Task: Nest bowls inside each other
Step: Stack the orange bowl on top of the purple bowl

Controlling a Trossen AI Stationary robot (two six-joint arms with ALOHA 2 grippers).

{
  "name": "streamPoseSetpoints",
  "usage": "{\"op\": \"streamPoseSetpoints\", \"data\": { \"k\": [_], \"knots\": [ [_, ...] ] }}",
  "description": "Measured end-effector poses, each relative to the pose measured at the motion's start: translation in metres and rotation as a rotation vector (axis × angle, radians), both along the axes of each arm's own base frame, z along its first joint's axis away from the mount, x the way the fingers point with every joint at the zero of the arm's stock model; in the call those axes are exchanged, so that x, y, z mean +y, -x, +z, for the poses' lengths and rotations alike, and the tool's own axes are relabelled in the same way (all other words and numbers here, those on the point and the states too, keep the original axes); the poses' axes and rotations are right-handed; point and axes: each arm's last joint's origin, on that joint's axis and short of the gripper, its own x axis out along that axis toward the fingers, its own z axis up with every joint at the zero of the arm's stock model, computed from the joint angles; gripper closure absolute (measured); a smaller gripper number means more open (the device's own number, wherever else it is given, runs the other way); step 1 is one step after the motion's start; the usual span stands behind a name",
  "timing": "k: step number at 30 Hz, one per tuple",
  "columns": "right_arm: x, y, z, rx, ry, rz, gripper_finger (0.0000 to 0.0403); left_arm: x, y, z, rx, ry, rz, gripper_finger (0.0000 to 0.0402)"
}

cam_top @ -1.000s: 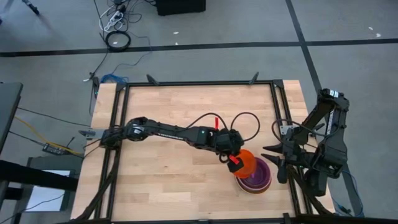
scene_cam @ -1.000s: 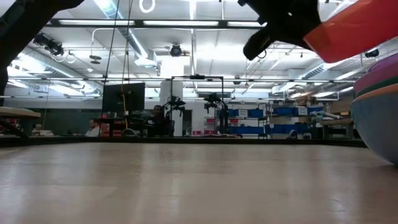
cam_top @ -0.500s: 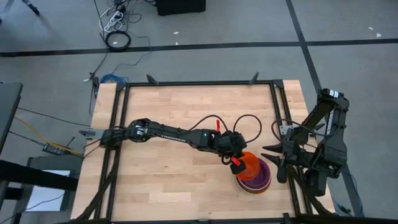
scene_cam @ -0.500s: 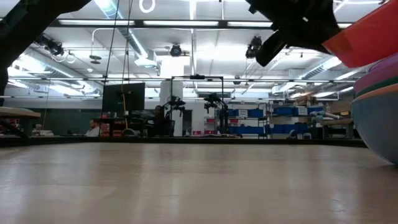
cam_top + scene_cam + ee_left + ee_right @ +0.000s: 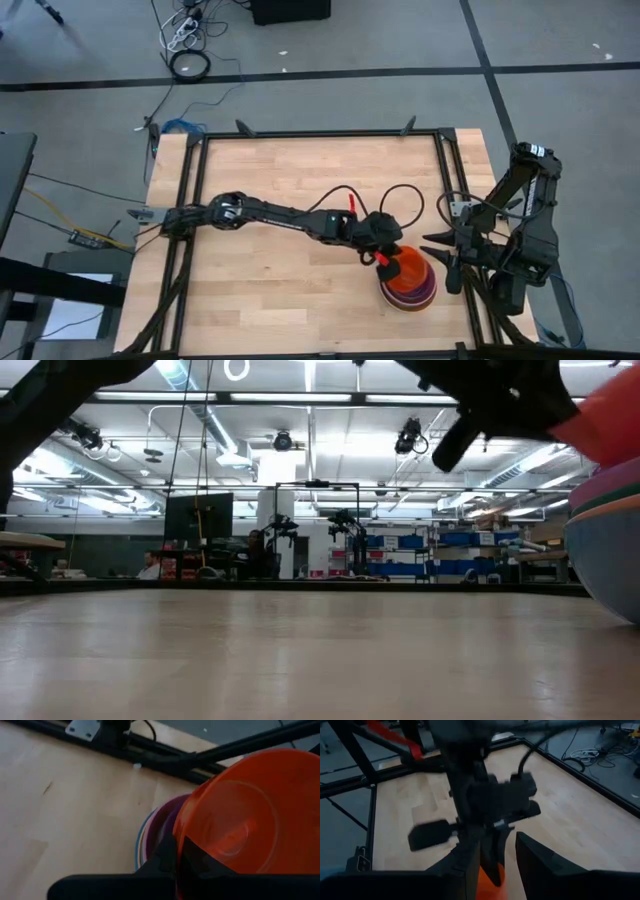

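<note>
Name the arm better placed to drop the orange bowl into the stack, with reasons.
Left. The left gripper is shut on the orange bowl's rim and holds it right above the nested stack. The right gripper waits at the table's right edge, beside the stack, holding nothing.

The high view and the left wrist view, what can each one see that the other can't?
Only the high view shows the whole table and the right arm waiting at the table's right edge, its fingers apart. Only the left wrist view shows the inside of the orange bowl up close, with the left arm's fingers shut on its rim. Both show that bowl over the stack of bowls.
</note>
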Motion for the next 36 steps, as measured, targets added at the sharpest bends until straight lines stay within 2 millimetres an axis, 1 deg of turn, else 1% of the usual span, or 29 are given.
{"op": "streamPoseSetpoints", "data": {
  "k": [5,10,13,16,26,28,31,34,36],
  "knots": [
    [0.0,0.0,0.0,0.001,-0.001,0.0,0.0291,-0.002,-0.005,-0.02,0.037,0.028,-0.005,0.0398],
    [0.0,0.0,0.0,0.008,-0.004,0.001,0.0291,-0.002,-0.008,-0.025,0.034,0.031,-0.009,0.0397],
    [0.0,0.0,-0.001,0.021,-0.01,0.003,0.0292,-0.002,-0.008,-0.024,0.03,0.032,-0.01,0.0387],
    [0.0,0.0,-0.001,0.026,-0.011,0.004,0.0293,-0.002,-0.008,-0.025,0.035,0.044,-0.013,0.0366],
    [0.0,0.0,-0.001,0.028,-0.013,0.004,0.0291,-0.005,-0.007,-0.025,0.048,0.131,-0.058,0.027],
    [0.0,0.0,-0.001,0.028,-0.013,0.004,0.0291,-0.005,-0.007,-0.022,0.053,0.136,-0.06,0.0254],
    [0.0,0.0,-0.001,0.031,-0.014,0.004,0.0292,-0.005,-0.007,-0.019,0.043,0.14,-0.06,0.0236],
    [0.0,0.001,-0.001,0.035,-0.01,0.004,0.0293,-0.005,-0.006,-0.015,0.041,0.138,-0.065,0.0226],
    [-0.001,0.001,-0.001,0.046,-0.006,0.004,0.0294,-0.004,-0.004,-0.003,0.03,0.119,-0.079,0.0224]
  ]
}}
